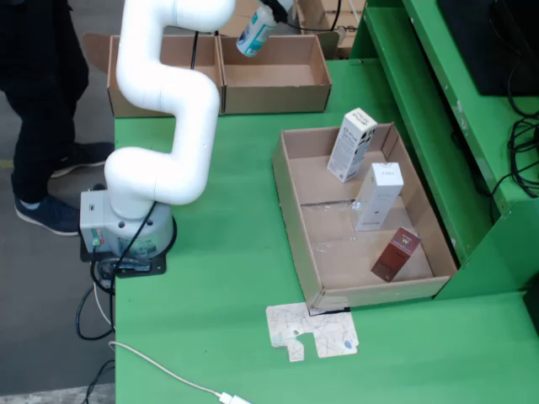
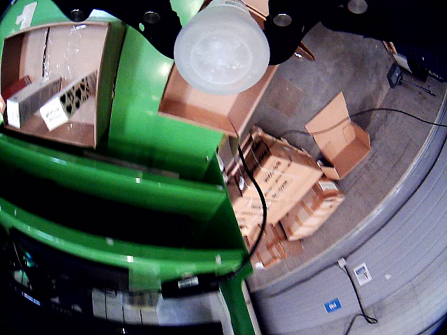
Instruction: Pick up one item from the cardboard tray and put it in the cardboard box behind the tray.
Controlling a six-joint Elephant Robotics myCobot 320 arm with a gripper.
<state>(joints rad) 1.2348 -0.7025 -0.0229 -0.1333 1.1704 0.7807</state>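
The tool (image 1: 271,10) pinches a tilted bottle (image 1: 255,32) above the box (image 1: 282,84) (three cartons remain in the tray (image 1: 290,198)) on the green surface (image 1: 227,252).

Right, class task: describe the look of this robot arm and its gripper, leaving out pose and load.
The arm is glossy white, built of thick rounded tube segments on a grey base with black cables trailing off. The gripper shows as black, with round screw holes in the wrist view.

White arm (image 1: 164,93), green table (image 1: 227,252), brown tray (image 1: 296,227)
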